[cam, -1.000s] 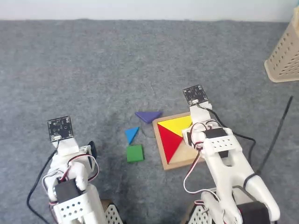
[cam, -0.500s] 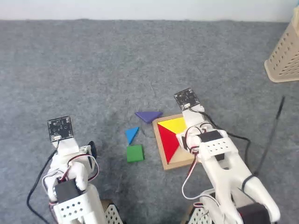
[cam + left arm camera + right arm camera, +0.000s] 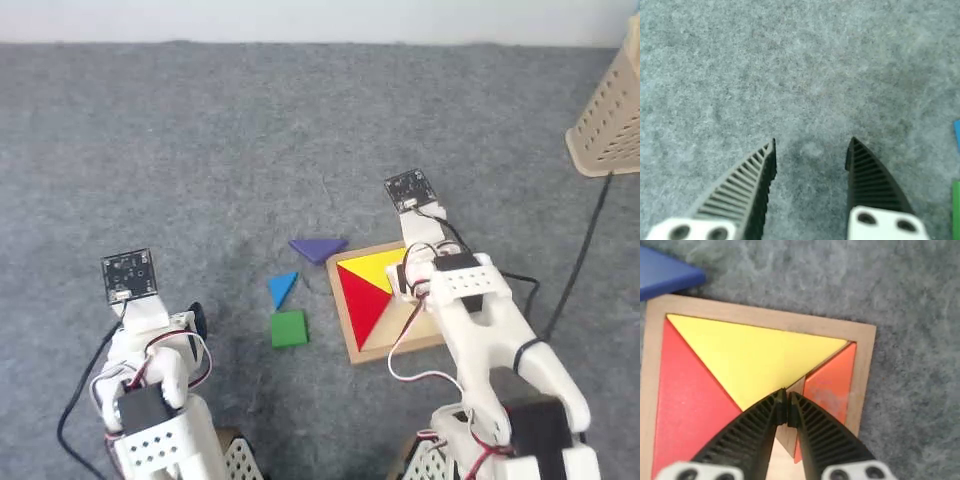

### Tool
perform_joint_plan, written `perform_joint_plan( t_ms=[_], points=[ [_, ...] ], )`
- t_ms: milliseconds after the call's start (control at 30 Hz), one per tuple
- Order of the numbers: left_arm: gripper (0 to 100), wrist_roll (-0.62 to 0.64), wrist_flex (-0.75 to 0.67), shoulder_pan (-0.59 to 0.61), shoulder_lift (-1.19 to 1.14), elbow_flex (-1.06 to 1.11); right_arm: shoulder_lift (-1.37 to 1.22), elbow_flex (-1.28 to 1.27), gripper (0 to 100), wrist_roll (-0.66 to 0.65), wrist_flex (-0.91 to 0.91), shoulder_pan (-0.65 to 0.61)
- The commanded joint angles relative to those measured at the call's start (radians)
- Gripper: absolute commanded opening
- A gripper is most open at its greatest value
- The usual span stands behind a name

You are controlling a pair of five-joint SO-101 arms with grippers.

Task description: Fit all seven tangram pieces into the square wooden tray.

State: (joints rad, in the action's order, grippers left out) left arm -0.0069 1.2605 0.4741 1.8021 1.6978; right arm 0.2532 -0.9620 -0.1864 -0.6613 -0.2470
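The square wooden tray [image 3: 351,333] lies on the grey carpet under my right arm [image 3: 455,290]. It holds a yellow triangle [image 3: 760,357], a red triangle [image 3: 685,405] and an orange piece [image 3: 832,385]. My right gripper [image 3: 786,397] is shut with nothing in it, its tips just above the tray's middle where the yellow and orange pieces meet. Left of the tray lie a purple piece [image 3: 318,248], a small blue triangle [image 3: 282,288] and a green square [image 3: 289,328]. My left gripper [image 3: 812,145] hangs open over bare carpet, left of those loose pieces.
A beige slatted basket [image 3: 610,110] stands at the far right edge. A black cable [image 3: 585,250] runs from the right arm toward it. Open carpet stretches across the back and left of the table.
The right arm swung a little left, then back right and farther out over the tray. Its cable shifted with it. The left arm and the pieces stayed put.
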Motion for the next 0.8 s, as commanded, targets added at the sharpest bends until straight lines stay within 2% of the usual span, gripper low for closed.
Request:
perform_joint_plan(
  t_ms=[0, 133, 400, 567, 767],
  points=[
    [22, -0.006, 0.003, 0.005, 0.02, -0.013, -0.048, 0.054, 2.7, -0.012, 0.015, 0.028],
    [22, -0.006, 0.003, 0.005, 0.02, -0.013, 0.019, 0.054, 2.8, -0.012, -0.001, 0.028],
    [22, -0.006, 0.003, 0.005, 0.02, -0.013, 0.229, 0.051, 3.2, -0.014, -0.14, -0.021],
    [22, -0.006, 0.003, 0.005, 0.02, -0.013, 0.242, 0.126, 4.0, -0.02, -0.205, -0.14],
    [22, -0.006, 0.003, 0.005, 0.02, -0.013, 0.114, 0.244, 13.0, 0.012, -0.294, -0.378]
  ],
)
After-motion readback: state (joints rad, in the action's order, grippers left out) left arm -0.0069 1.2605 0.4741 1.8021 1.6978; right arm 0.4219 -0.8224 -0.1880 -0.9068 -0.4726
